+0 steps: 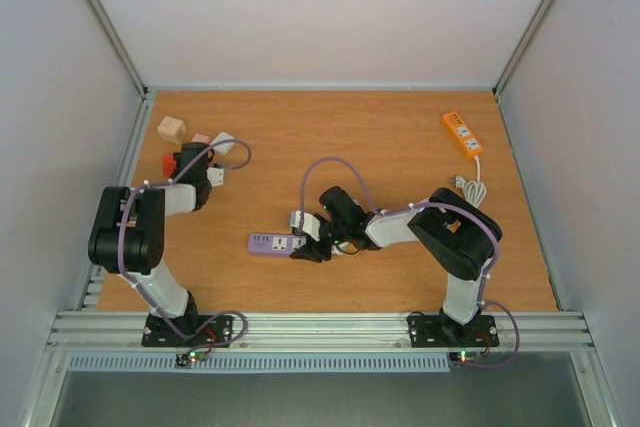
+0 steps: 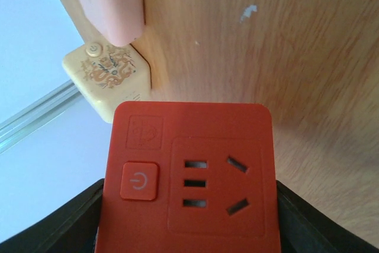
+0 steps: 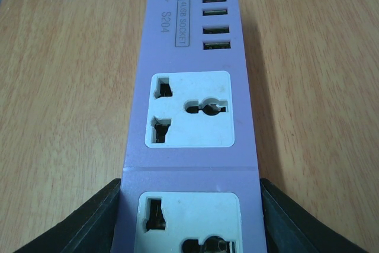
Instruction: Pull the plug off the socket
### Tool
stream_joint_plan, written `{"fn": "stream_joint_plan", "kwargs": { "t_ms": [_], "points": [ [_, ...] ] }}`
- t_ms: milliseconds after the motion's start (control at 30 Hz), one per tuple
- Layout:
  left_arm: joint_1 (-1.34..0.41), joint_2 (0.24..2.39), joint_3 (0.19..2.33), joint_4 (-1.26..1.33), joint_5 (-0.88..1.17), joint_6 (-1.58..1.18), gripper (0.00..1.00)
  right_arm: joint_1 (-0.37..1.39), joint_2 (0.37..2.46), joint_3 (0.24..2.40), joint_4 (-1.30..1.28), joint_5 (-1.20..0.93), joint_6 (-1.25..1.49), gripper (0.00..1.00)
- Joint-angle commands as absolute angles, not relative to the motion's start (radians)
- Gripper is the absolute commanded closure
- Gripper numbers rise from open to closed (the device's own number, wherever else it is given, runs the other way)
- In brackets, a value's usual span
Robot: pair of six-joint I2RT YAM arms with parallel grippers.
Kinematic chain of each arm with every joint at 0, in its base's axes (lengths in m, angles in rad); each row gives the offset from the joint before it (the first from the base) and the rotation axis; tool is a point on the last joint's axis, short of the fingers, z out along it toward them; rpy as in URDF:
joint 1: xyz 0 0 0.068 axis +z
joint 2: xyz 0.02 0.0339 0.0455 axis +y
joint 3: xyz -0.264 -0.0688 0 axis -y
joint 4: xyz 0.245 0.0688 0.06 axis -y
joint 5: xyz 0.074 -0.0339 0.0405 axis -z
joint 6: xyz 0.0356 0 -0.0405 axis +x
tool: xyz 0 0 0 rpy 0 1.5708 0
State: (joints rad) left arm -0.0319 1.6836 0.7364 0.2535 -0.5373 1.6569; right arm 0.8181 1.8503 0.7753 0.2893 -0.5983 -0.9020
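My left gripper [image 1: 183,163] is shut on a red cube socket [image 1: 168,164] at the table's far left. In the left wrist view the red socket [image 2: 189,164] fills the space between my black fingers [image 2: 71,226], and its slots are empty. My right gripper [image 1: 308,244] is shut on the right end of a purple power strip [image 1: 268,243] lying mid-table. In the right wrist view the strip [image 3: 190,81] runs away from my fingers [image 3: 98,217], and its sockets and USB ports are empty. No plug shows in either socket.
A cream cube [image 1: 171,129], a pink block [image 1: 200,137] and a white piece [image 1: 223,143] lie just beyond the left gripper. The cream cube [image 2: 106,78] and pink block [image 2: 112,4] also show in the left wrist view. An orange power strip [image 1: 461,134] with a white cord lies at the far right.
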Motion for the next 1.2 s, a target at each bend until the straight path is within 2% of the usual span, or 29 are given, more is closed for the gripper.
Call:
{"fn": "stream_joint_plan", "kwargs": {
  "t_ms": [0,200,367,533,800,1167],
  "points": [
    [-0.026,1.727,0.730,0.440,-0.620,1.716,0.69,0.807,1.872,0.787,0.244,-0.558,-0.893,0.66],
    [-0.025,1.733,0.729,0.393,-0.616,1.689,0.62,0.807,1.875,0.787,0.244,-0.554,-0.892,0.65],
    [-0.026,1.715,0.737,0.297,-0.609,1.623,0.49,0.807,1.881,0.790,0.242,-0.549,-0.890,0.63],
    [-0.026,1.702,0.739,0.230,-0.591,1.589,0.42,0.807,1.876,0.790,0.241,-0.546,-0.888,0.62],
    [-0.026,1.652,0.754,0.115,-0.561,1.540,0.21,0.807,1.877,0.793,0.238,-0.545,-0.888,0.61],
    [-0.025,1.553,0.852,-0.203,-0.411,1.392,0.12,0.808,1.871,0.793,0.234,-0.549,-0.891,0.60]
  ]
}}
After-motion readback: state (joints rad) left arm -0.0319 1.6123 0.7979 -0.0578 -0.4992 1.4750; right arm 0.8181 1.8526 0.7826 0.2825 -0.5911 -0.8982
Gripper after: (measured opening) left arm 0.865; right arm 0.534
